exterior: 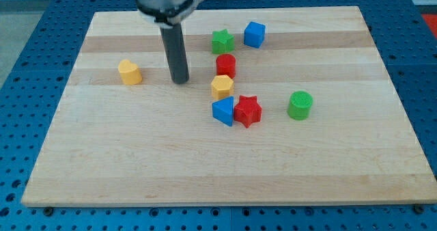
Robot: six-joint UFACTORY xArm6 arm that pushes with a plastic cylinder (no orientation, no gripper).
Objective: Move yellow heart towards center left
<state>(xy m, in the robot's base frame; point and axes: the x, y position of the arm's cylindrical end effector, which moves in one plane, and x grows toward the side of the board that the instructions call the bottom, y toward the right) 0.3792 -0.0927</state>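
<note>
While my tip (180, 80) rests on the bench (218, 169), the yellow heart (129, 72) lies to the tip's left, near but apart, in the left part of the bench a little above mid-height. No pincer is fitted; my arm ends in a plain dark rod, and it holds nothing.

Taking the tip as landmark: a yellow block (222, 87), six-sided in shape, sits just to its right and slightly lower. A red cylinder (226, 65) stands to the tip's right and a little higher, touching or nearly touching the yellow block's top. A green star (222, 41) lies further up and to the right of the tip, with a blue cube (255, 34) just beyond it, near but apart. Below and to the right of the tip, a blue triangle (223, 111) and a red star (247, 111) sit side by side, touching, the triangle directly under the yellow block. A green cylinder (300, 104) stands well to the tip's right, apart from the red star.
</note>
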